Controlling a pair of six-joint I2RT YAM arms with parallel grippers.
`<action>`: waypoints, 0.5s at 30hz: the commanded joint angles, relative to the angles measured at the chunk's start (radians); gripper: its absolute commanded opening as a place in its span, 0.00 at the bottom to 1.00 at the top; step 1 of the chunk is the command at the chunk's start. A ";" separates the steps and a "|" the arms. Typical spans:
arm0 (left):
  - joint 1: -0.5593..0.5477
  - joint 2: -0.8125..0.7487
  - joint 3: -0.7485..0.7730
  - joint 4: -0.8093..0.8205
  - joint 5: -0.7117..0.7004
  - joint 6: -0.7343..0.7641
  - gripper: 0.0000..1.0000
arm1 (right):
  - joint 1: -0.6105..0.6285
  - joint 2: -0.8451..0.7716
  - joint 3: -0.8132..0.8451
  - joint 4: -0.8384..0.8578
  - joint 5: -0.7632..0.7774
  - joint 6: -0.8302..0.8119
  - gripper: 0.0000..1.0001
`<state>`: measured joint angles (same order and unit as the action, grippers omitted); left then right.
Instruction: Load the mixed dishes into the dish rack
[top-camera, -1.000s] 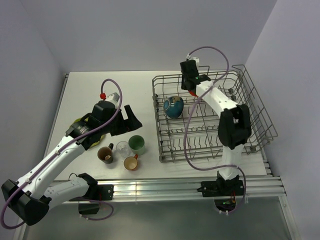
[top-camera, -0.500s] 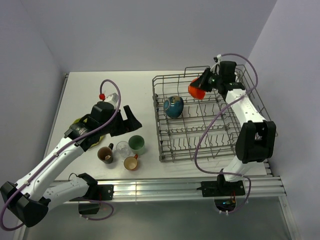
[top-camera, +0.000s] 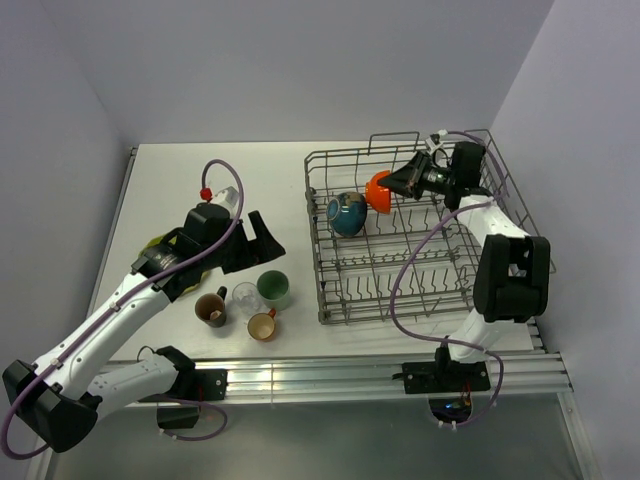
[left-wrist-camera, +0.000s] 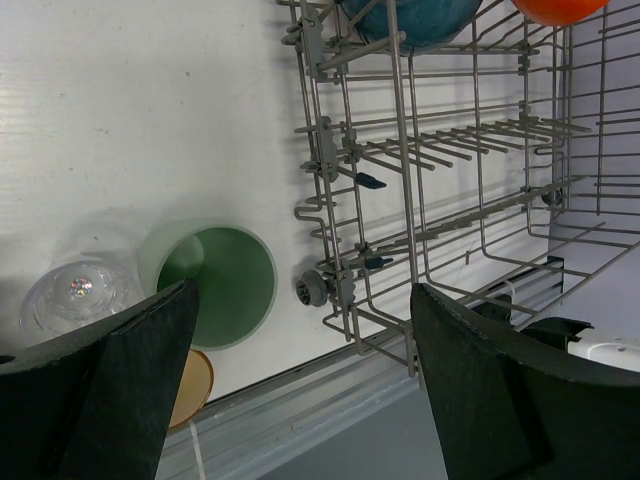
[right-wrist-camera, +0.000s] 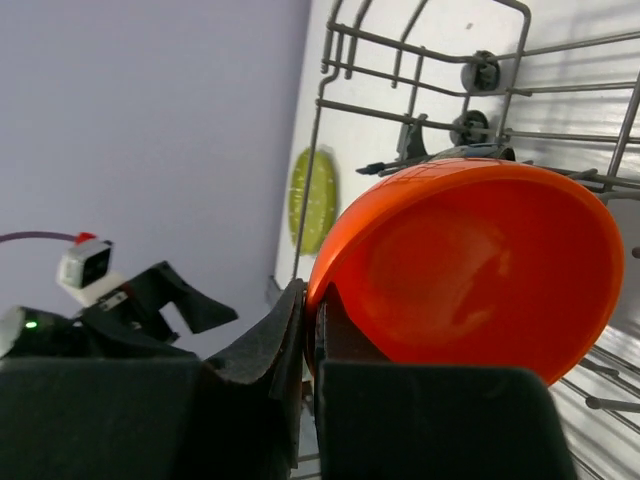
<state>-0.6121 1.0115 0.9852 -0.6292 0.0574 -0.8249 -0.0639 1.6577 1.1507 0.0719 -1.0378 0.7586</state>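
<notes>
My right gripper (top-camera: 398, 183) is shut on the rim of the orange-red bowl (top-camera: 378, 192), holding it on edge over the back of the grey wire dish rack (top-camera: 510, 215), just right of the blue bowl (top-camera: 347, 214) that stands in the rack. The right wrist view shows the orange-red bowl (right-wrist-camera: 470, 270) pinched at its rim. My left gripper (top-camera: 262, 236) is open and empty above the pale green cup (top-camera: 273, 288). The clear glass (top-camera: 246, 297), dark brown mug (top-camera: 211, 308) and small orange cup (top-camera: 262, 326) stand close by. The yellow-green plate (top-camera: 160, 242) lies mostly under the left arm.
The rack fills the right half of the white table (top-camera: 170, 180). An aluminium rail (top-camera: 320, 378) runs along the near edge. In the left wrist view the rack's near corner (left-wrist-camera: 330, 290) is just right of the green cup (left-wrist-camera: 220, 285).
My right gripper has lifted the orange-red bowl a little, beside the blue bowl. The left arm has not moved.
</notes>
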 joint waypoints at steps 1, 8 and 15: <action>0.000 -0.016 0.006 0.025 0.004 0.003 0.93 | -0.033 0.010 -0.031 0.244 -0.123 0.166 0.00; 0.000 -0.010 0.009 0.028 0.010 0.003 0.93 | -0.083 0.071 -0.098 0.428 -0.179 0.388 0.00; 0.000 -0.010 0.023 0.016 0.009 0.003 0.93 | -0.094 0.206 -0.193 0.845 -0.241 0.695 0.00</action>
<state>-0.6121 1.0115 0.9855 -0.6300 0.0578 -0.8249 -0.1612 1.7908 1.0069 0.6487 -1.2369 1.2686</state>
